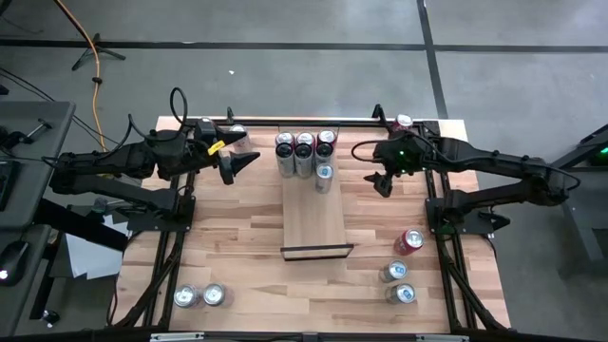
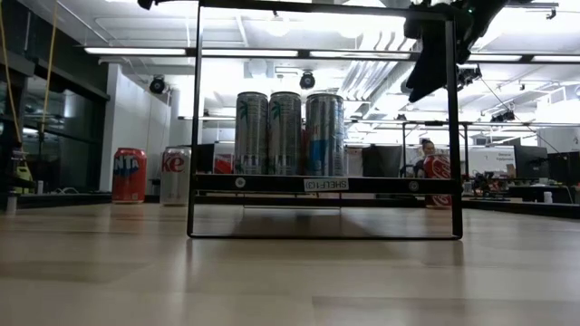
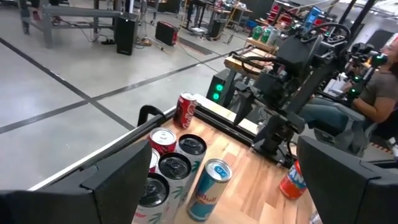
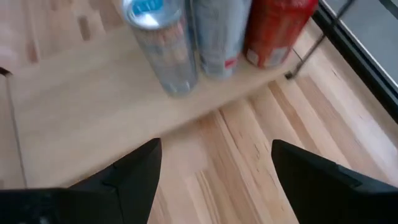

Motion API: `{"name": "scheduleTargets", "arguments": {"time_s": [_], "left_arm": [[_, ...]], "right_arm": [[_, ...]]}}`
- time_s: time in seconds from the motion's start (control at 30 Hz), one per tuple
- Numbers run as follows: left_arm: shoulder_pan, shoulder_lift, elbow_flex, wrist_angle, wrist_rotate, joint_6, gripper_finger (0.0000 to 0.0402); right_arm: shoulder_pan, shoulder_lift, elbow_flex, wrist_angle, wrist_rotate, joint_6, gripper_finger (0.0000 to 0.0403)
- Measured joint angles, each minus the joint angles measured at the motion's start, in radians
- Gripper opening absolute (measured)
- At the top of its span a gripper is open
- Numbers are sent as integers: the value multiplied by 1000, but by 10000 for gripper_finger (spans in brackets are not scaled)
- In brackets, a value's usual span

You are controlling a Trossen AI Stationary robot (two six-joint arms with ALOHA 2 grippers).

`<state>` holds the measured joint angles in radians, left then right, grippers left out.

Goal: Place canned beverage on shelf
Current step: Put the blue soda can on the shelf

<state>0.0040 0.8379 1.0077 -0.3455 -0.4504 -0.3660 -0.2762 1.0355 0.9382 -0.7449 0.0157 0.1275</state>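
The shelf (image 1: 316, 220) is a pale board lying down the middle of the table. Several canned beverages (image 1: 304, 152) stand upright on its far end, and a blue-topped one (image 1: 324, 176) stands just in front of them. My right gripper (image 1: 383, 183) hangs open and empty above the table, just right of the shelf's far end. In the right wrist view its fingers (image 4: 216, 143) look down on the blue-topped can (image 4: 163, 43) and the board (image 4: 93, 118). My left gripper (image 1: 242, 163) waits open and empty, left of the cans (image 3: 177, 168).
Loose cans lie or stand at the right near side: a red one (image 1: 408, 240) and two silver ones (image 1: 394, 273) (image 1: 402, 294). Two more (image 1: 199, 296) sit at the left near corner. A person (image 3: 379, 81) sits beyond the table's right side.
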Motion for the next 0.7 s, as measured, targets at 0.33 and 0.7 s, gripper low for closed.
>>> {"name": "scheduleTargets", "arguments": {"time_s": [0.33,0.7], "left_arm": [[-24,-3,-49,103,113,136,317],[-47,-50,-569,732,110,3,23]], "right_arm": [[0,4,0,68,-63,3,41],[0,4,0,78,-140,0,8]]}}
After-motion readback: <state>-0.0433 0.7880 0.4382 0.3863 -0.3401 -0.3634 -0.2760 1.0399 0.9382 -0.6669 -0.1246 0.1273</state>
